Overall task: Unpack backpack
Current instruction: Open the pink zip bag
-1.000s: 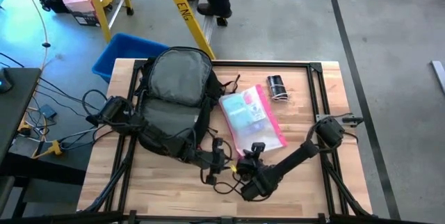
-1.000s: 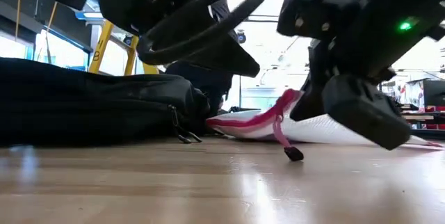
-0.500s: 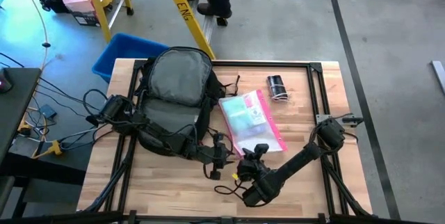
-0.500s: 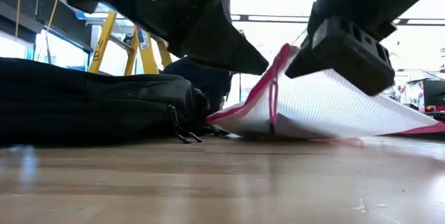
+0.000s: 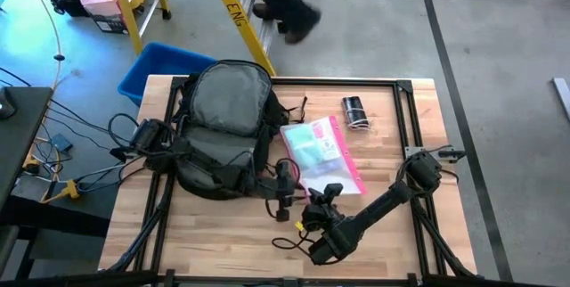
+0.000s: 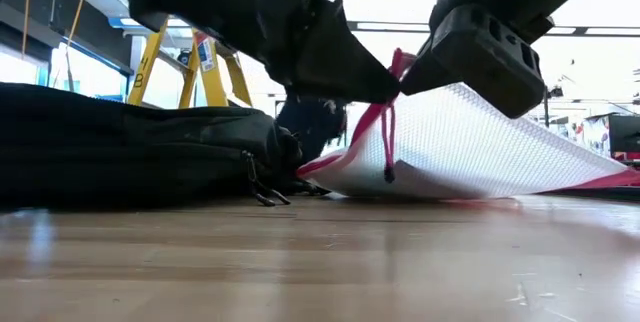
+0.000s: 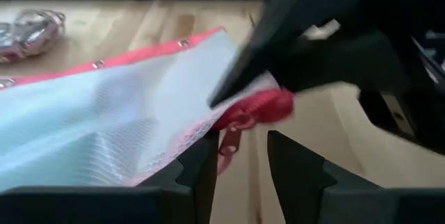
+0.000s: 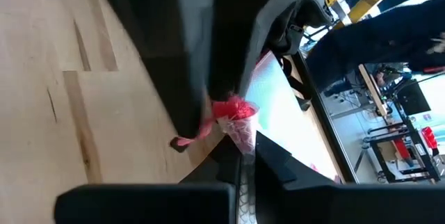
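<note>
Pink-edged pouch (image 6: 480, 142), clamped at its corner by the right end effector (image 5: 322, 196), could slip as the part-open left end effector (image 5: 283, 200) closes in at its nine o'clock.

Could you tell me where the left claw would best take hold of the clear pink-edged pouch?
Probably the pouch's raised near corner, beside where the shut right claw pinches it. That pink edge is lifted off the table, so the left claw can come in level from the backpack side.
</note>
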### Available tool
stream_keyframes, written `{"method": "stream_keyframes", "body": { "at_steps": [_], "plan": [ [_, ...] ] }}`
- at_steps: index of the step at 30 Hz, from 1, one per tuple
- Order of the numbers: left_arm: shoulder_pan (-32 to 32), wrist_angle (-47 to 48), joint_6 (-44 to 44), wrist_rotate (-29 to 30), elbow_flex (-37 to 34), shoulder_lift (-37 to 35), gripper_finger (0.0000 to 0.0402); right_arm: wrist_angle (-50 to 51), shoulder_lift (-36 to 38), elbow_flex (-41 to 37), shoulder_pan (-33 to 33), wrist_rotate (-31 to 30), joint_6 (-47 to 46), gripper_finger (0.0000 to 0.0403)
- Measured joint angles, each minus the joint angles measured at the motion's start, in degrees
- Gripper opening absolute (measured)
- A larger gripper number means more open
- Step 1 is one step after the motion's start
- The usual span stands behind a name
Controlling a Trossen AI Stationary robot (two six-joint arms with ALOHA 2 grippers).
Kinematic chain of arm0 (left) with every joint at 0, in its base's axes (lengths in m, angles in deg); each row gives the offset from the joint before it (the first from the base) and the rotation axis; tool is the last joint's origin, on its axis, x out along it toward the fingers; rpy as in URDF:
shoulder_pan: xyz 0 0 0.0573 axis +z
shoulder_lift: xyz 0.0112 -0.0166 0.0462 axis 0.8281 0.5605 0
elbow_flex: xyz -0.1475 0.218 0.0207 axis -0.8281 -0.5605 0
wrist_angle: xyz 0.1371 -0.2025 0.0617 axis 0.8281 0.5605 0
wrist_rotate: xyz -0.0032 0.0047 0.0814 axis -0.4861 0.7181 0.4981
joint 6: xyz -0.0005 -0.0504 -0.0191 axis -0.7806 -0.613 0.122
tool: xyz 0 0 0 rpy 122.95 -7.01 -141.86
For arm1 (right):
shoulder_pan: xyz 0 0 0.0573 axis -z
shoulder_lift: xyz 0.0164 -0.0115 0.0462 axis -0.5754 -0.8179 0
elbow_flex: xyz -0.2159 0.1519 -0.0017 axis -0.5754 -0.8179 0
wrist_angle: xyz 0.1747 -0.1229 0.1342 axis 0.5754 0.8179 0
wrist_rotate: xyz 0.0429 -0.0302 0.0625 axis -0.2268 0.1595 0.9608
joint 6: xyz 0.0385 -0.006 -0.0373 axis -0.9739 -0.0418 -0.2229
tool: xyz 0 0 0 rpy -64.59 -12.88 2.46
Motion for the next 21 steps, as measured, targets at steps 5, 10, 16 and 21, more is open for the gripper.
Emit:
{"method": "stream_keyframes", "body": {
  "at_steps": [5, 10, 16, 21],
  "plan": [
    [0.5, 0.3, 0.8, 0.2, 0.0, 0.0, 0.0026, 0.0, 0.0, 0.0, 0.0, 0.3, -0.1, 0.0],
    [0.4, 3.1, 1.5, 0.3, 0.1, 0.0, 0.0003, 0.0, 0.0, 0.0, -0.2, 0.8, -0.1, 0.0],
    [1.7, 10.2, 2.9, 1.9, 0.3, -0.2, 0.0, 0.8, 0.0, 0.0, -1.2, 1.4, -0.1, 0.0],
    [4.8, 19.8, 2.7, 5.0, 0.0, 0.1, 0.0, 2.6, 0.0, 0.4, -3.0, 3.4, -0.1, 0.0]
  ]
}}
